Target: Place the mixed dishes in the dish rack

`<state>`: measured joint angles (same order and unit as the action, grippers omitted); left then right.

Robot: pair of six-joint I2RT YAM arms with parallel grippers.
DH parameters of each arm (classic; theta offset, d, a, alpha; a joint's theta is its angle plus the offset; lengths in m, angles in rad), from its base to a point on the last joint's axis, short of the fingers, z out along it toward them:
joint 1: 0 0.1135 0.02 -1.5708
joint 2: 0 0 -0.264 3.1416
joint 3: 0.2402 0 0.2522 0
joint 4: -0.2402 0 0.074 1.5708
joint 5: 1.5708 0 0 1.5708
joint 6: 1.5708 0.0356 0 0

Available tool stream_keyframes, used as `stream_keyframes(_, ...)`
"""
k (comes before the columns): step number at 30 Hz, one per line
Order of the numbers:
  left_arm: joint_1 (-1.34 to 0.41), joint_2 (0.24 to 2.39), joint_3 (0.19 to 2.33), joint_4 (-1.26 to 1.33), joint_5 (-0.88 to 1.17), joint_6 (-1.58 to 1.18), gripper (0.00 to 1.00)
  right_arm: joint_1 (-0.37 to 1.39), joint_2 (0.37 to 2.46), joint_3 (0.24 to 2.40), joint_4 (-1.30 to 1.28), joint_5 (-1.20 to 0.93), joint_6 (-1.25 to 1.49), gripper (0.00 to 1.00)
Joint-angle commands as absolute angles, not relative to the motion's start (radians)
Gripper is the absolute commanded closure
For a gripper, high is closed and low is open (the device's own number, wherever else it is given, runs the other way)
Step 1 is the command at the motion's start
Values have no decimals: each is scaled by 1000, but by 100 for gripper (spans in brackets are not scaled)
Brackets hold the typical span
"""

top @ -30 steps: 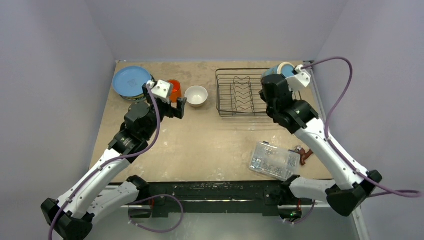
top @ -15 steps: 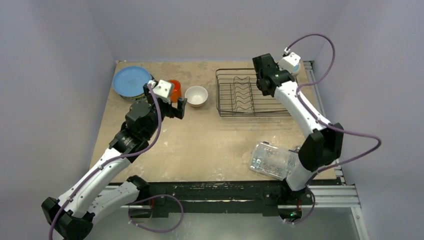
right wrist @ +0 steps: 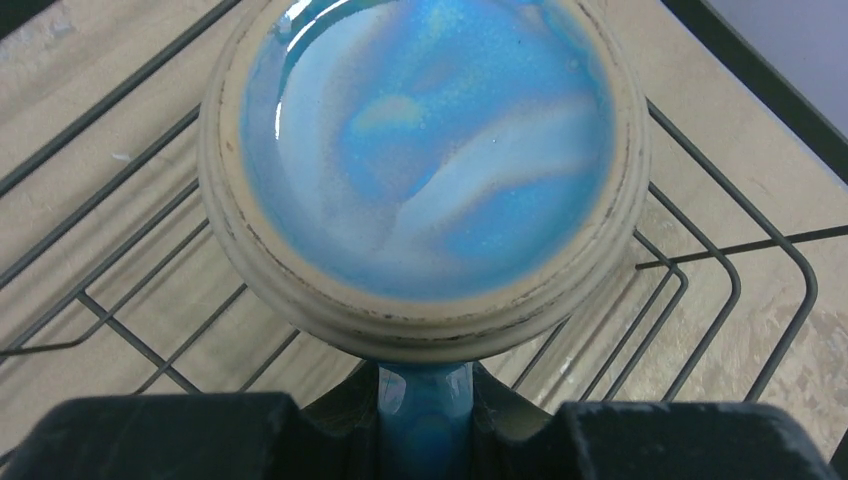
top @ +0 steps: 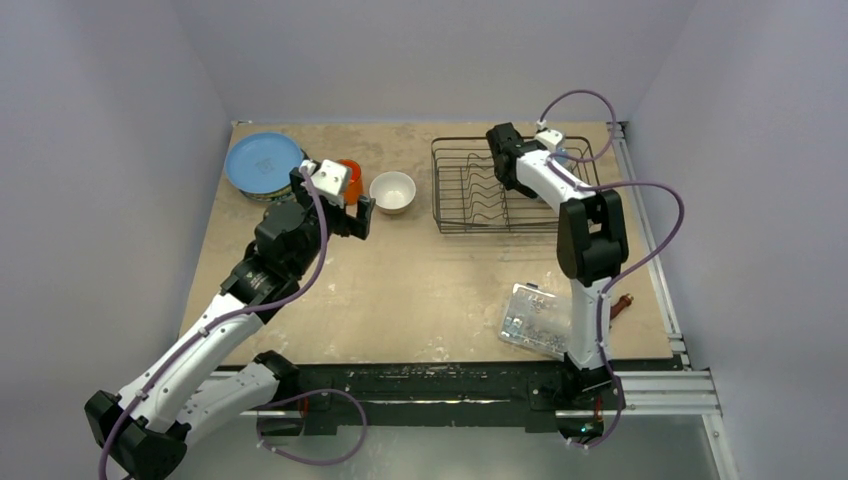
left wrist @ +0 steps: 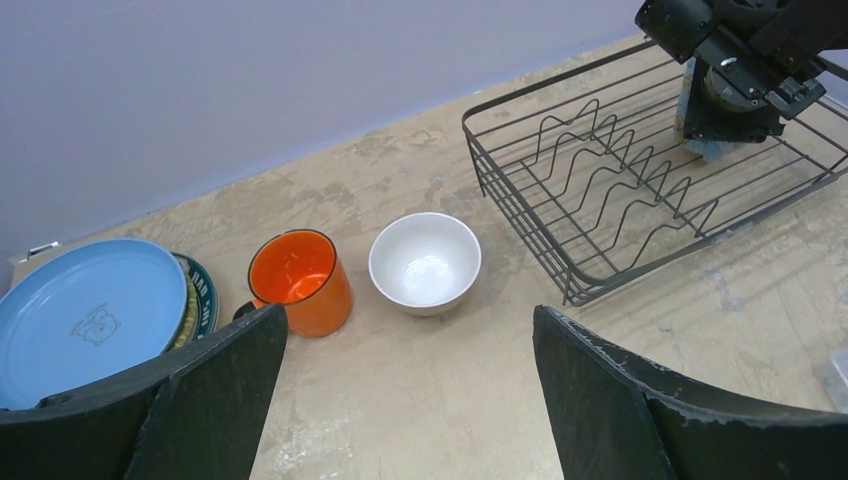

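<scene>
Right gripper [right wrist: 425, 405] clamps the light-blue mug [right wrist: 425, 150] by its handle at the far right of the dish rack [left wrist: 517, 212], a grip hidden from above; left gripper [left wrist: 408, 322] gapes wide.

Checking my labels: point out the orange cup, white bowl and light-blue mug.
orange cup [left wrist: 299, 280], left wrist view, inside the cup.
white bowl [left wrist: 425, 264], left wrist view, inner bottom.
light-blue mug [right wrist: 425, 150], right wrist view, glazed round face.

1. The light-blue mug [right wrist: 425, 160] fills the centre, its round glazed end facing the camera.
2. Its handle points to 6 o'clock, pinched between the right tool's [right wrist: 425, 420] dark fingers.
3. Wires of the dish rack [right wrist: 740, 290] cross the surface [right wrist: 100, 60] beneath.
</scene>
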<state>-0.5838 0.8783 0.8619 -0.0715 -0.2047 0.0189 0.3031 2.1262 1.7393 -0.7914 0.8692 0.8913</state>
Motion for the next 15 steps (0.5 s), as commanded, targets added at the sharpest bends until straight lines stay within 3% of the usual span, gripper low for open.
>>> stream_keyframes(1, -586, 879, 910, -50, -190, 9, 9, 267, 2059, 1767, -685, 956, 915, 100)
stream_keyframes(15, -577, 894, 915, -49, -172, 9, 9, 207, 2111, 1766, -583, 913, 895, 100)
